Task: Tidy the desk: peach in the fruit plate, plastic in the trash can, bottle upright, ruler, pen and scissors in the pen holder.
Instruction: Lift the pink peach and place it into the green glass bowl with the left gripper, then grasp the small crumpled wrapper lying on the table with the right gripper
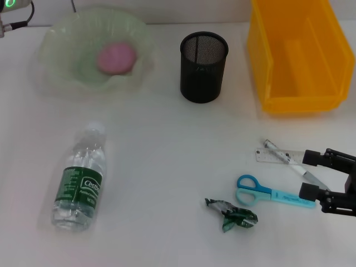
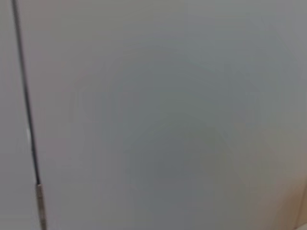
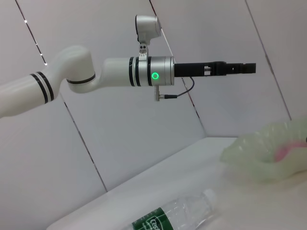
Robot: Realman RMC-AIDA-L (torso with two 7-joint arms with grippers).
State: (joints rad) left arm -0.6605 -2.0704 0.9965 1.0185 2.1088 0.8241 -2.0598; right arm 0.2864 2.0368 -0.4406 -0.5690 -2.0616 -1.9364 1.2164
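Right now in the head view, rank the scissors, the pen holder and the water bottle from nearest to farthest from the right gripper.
From the right gripper:
1. Scissors, just beside it.
2. Pen holder, mid-desk, toward the back.
3. Water bottle, lying at far left.

One peach [image 1: 116,58] in one plate [image 1: 67,72], one bottle [image 1: 81,181], one holder [image 1: 203,67], one yellow bin [image 1: 297,55]. One pair of scissors [image 1: 270,193], one ruler [image 1: 276,155], one pen [image 1: 292,164], one wrapper [image 1: 233,214].

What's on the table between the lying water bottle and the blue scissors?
In the head view, only the crumpled green plastic wrapper lies between the water bottle and the scissors, close to the scissors; the rest is bare table.
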